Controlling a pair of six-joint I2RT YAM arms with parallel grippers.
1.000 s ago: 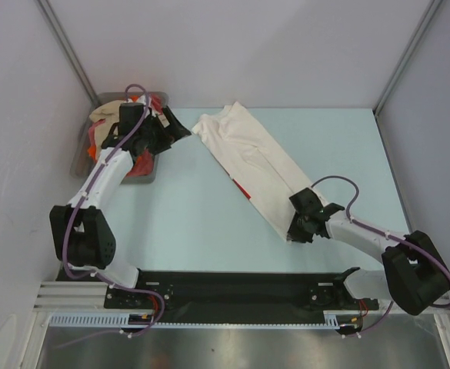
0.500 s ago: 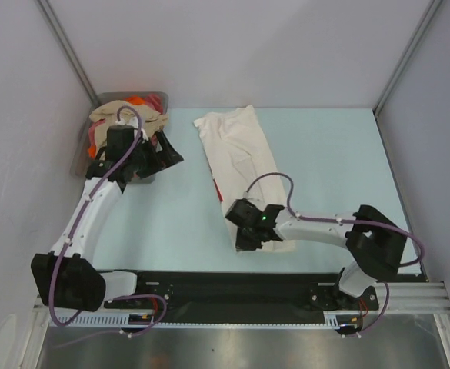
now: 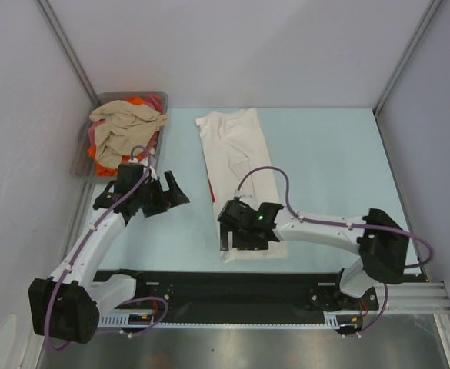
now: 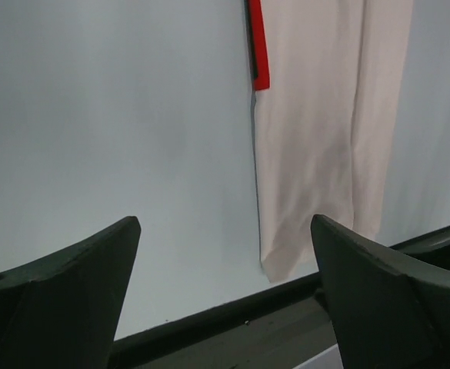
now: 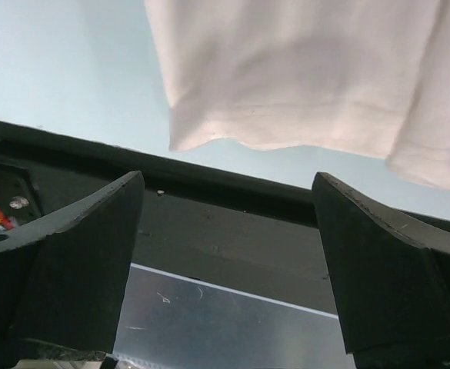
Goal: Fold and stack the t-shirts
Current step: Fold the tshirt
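My left claw [image 3: 175, 192] and right claw [image 5: 226, 181] both gape wide and empty, while the white t-shirt [image 3: 236, 157] lies as a long strip on the worktop [image 3: 332, 161], light and floppy, so I'd pinch its near hem corners.

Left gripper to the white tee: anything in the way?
Nothing visible. Only bare table lies between the open left gripper and the white t-shirt. The right gripper, open too, hovers over the shirt's near hem, not in that gap.
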